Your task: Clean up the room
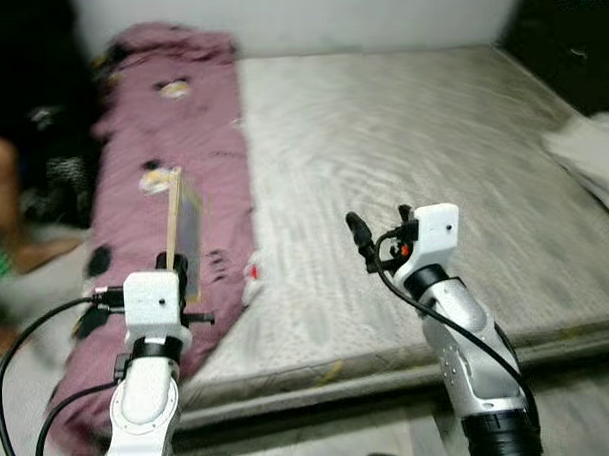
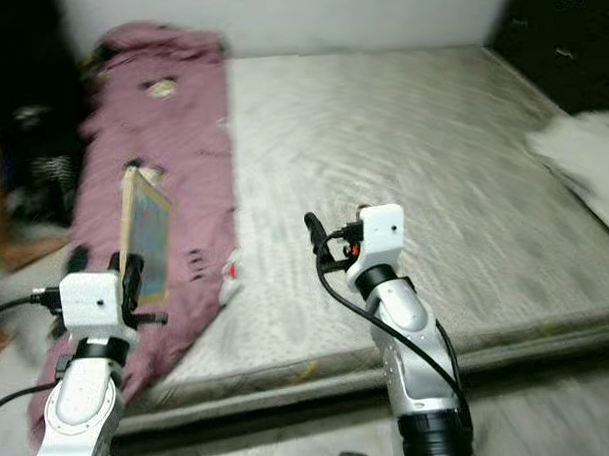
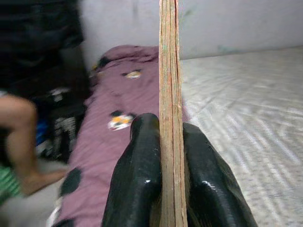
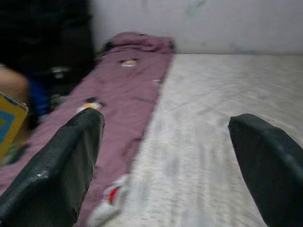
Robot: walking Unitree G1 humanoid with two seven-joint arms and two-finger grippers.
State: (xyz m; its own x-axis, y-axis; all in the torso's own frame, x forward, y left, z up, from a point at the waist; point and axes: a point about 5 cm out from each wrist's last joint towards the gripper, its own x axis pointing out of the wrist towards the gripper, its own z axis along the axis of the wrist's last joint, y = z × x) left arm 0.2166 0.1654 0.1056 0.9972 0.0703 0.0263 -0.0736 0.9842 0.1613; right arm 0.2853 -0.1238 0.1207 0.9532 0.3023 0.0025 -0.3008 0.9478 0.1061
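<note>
- Bedroom scene, pretty blurry all round: a bare grey-striped mattress (image 1: 403,185) takes up most of what's ahead, with a plain pale wall (image 1: 307,13) behind it and dark furniture off in the far right corner.
- Along the robot's left side of the mattress lies a long mauve-purple blanket with small cartoon patches (image 1: 166,143), bunched up near the wall and trailing off the near edge.
- Something small in red and white (image 2: 229,274) sits right at the blanket's edge on the mattress; too smeared to tell what it is.
- Over on the right edge there's a rumpled white cloth (image 1: 592,148).
- Left gripper (image 3: 171,156) is up in front of the blanket, both black fingers (image 3: 137,179) clamped tight on a thin flat book with a tan page edge (image 3: 169,94), held upright and edge-on to the wrist camera.
- From the head camera you can see the book's cover is yellow with a blue panel (image 2: 150,233). There's printing on it, but it's way too blurry to read, so no title or brand from me.
- Right gripper (image 4: 165,156) hangs over the mattress, well apart from the book, its fingers (image 4: 57,170) spread wide with nothing between them.
- A person's bare leg (image 3: 21,137) is at the far left beside the bed, next to a dark pile of stuff.
- No bins, boxes or baskets that I can make out anywhere.
</note>
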